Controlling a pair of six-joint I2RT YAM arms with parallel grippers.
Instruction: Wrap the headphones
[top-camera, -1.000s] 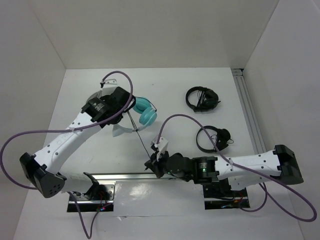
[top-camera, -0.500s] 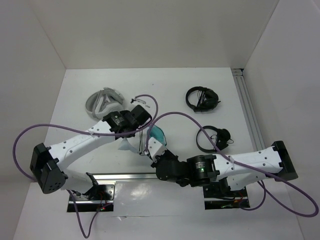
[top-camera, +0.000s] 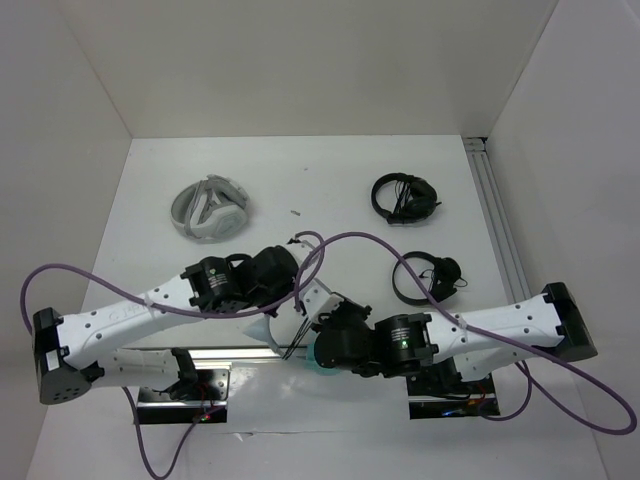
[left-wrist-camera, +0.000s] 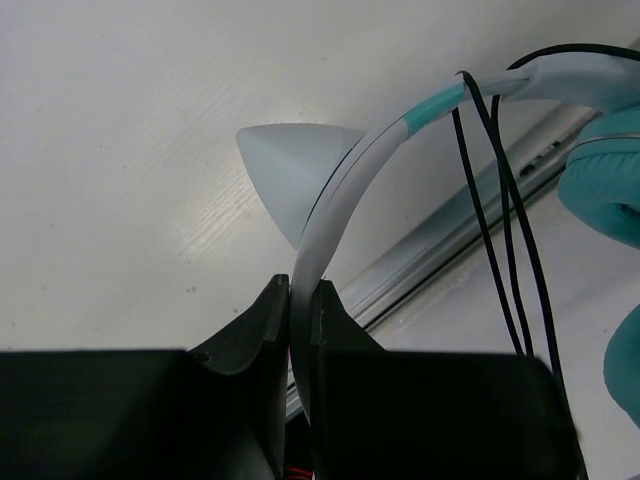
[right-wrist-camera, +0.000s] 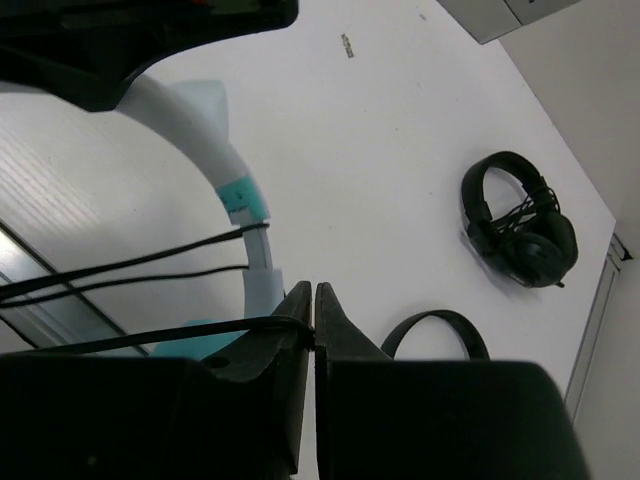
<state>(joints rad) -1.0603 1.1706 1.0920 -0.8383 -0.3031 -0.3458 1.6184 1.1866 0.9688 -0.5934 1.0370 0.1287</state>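
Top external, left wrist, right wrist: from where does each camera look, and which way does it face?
Top external: above and behind the bases, looking down on the table; the left arm and right arm show.
Left wrist: on the left arm, looking along the left gripper, shut on the pale headband.
Right wrist: on the right arm, looking past the right gripper, shut on the black cable, toward black headphones.
Shared: both wrist views show the headband and cable.

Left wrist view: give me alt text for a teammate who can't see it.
The left gripper is shut on the pale headband, which arcs up to the right past a triangular ear piece. Black cable strands hang across the band beside a teal ear cup.
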